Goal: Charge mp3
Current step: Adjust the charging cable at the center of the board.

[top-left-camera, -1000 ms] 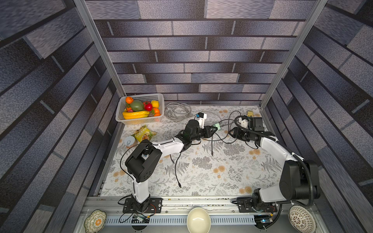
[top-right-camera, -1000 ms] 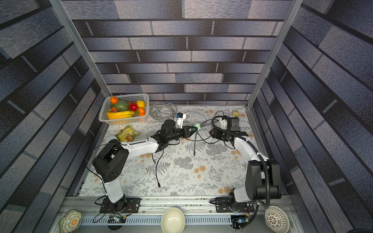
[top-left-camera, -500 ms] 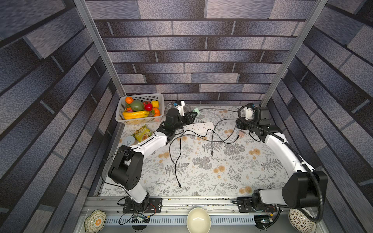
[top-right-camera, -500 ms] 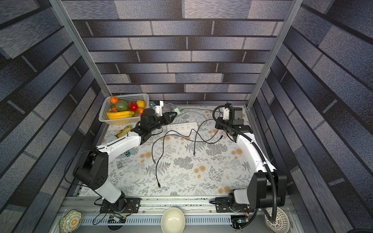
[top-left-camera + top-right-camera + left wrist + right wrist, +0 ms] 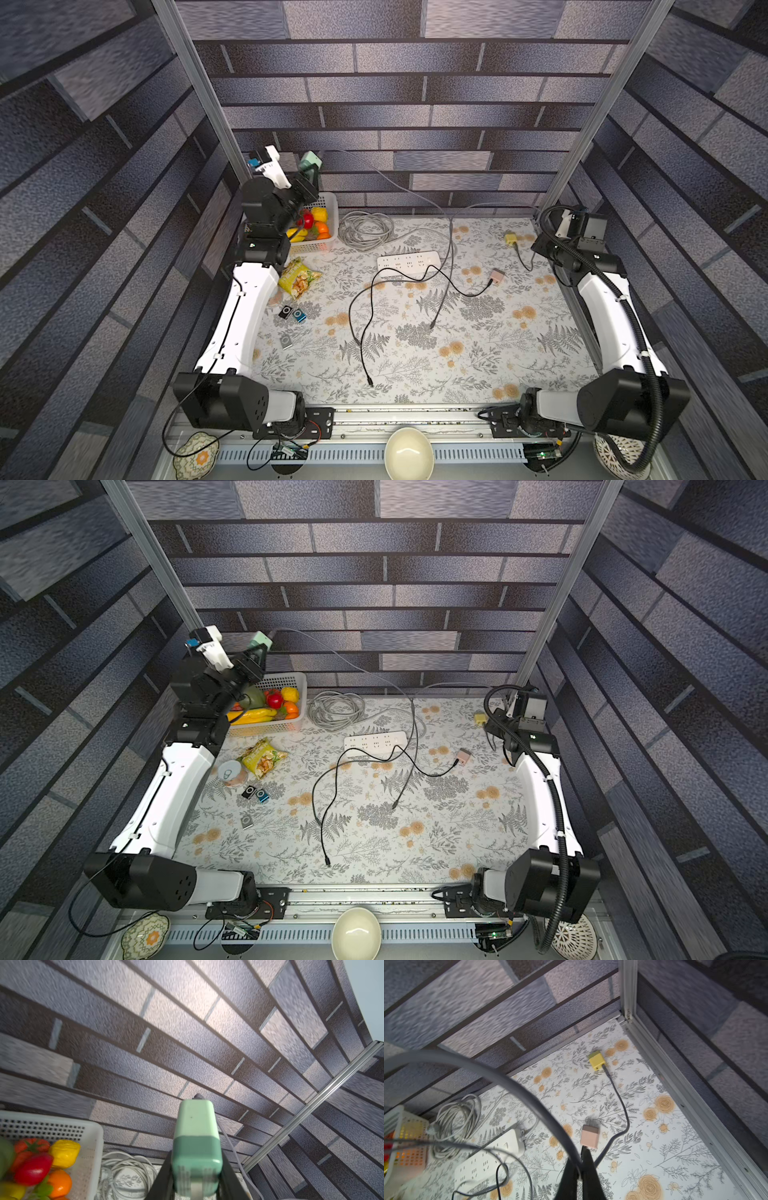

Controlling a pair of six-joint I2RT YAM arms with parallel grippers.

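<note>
Claw on the left arm (image 5: 196,1167) is found clamped on a mint-green charger (image 5: 195,1124), held high over the fruit basket (image 5: 328,203) at 10 o'clock of the table (image 5: 478,374). A grey cable (image 5: 197,1096) is plugged into the charger's far end and is seen trailing toward the table's middle.

Three players are recorded lying loose on the table at 9 o'clock, just beside the left arm: a black mp3 player (image 5: 285,311), a blue mp3 player (image 5: 299,316) just beside it, and a grey mp3 player (image 5: 286,341) nearer 8 o'clock. No plug is seen in any of them.

A white power strip (image 5: 408,261) is noted toward 12 o'clock, with black leads (image 5: 370,383) sprawled across it.

At 2 o'clock the right claw (image 5: 582,1159) is closed, and a grey lead (image 5: 508,1081) appears pinched at its tips. This is the cable of a yellow charger on the table, not the mint-green charger's own.

Risks are judged as follows. Should the arms be drawn apart, the cable could be pulled taut and the charger wrenched from its grip. Slack could be snagged on the black leads and the strip dragged.
</note>
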